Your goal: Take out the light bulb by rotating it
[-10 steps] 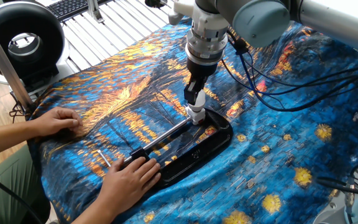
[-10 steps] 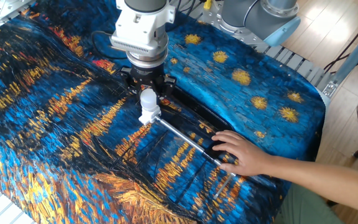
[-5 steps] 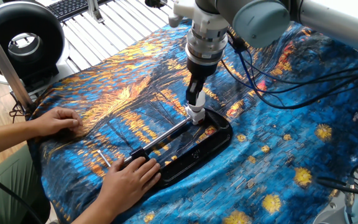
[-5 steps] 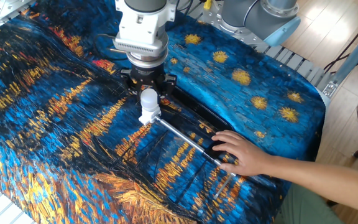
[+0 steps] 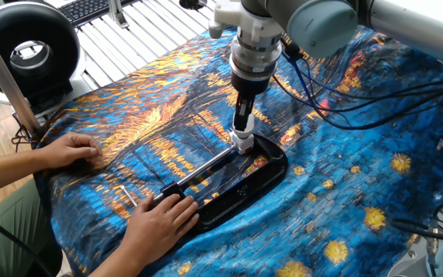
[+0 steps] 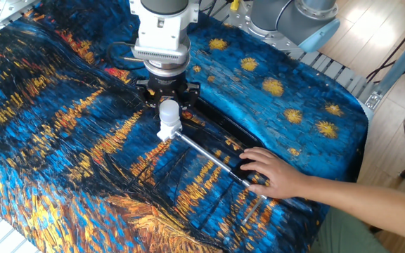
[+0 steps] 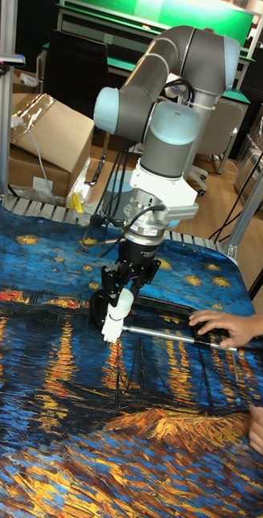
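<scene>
The light bulb (image 6: 168, 112) is small, white and frosted, and it stands upright in a short white socket (image 6: 167, 131) at the end of a metal rod (image 6: 209, 156) on a black base (image 5: 261, 173). My gripper (image 6: 168, 105) comes straight down on it, its black fingers closed around the globe. The tall fixed view has the light bulb (image 7: 123, 305) between the fingers of the gripper (image 7: 123, 296), with the socket (image 7: 111, 328) below. In one fixed view the gripper (image 5: 242, 127) hides most of the light bulb (image 5: 242, 136).
A person's hand (image 5: 160, 219) presses on the base's near end, and another hand (image 5: 71, 150) rests on the blue and orange cloth (image 5: 360, 192). Black cables (image 5: 360, 108) hang behind the arm. A black round device (image 5: 29, 50) stands at the far left.
The gripper has turned about its vertical axis over the bulb, so its fingers look narrower in one fixed view. Bulb, socket and both hands stay in place.
</scene>
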Controlling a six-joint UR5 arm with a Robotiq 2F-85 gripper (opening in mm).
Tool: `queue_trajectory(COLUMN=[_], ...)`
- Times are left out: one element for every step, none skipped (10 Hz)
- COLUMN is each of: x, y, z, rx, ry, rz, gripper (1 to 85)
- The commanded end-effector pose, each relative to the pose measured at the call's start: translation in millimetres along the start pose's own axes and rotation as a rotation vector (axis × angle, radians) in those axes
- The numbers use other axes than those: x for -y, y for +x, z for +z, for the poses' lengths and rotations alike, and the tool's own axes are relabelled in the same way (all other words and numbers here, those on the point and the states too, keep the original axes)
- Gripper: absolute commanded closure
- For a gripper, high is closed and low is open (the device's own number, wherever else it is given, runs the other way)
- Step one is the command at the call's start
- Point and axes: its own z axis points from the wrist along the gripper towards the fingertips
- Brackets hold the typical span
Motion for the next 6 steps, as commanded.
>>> queue_trajectory(x=[-1.3, -1.1, 0.8, 1.1, 0.8, 1.2], y=[-2.6, -2.5, -2.0, -2.3, -2.4, -2.1], z=[-0.8, -0.8, -0.9, -0.9, -0.9, -0.9], rx=[0.009, 0.009, 0.008, 0.009, 0.009, 0.008], ry=[-0.009, -0.009, -0.002, -0.001, -0.002, -0.001], rz=[-0.086, -0.104, -0.132, -0.152, -0.171, -0.192], gripper=[61.7, 62.3, 63.0, 63.3, 63.7, 64.0])
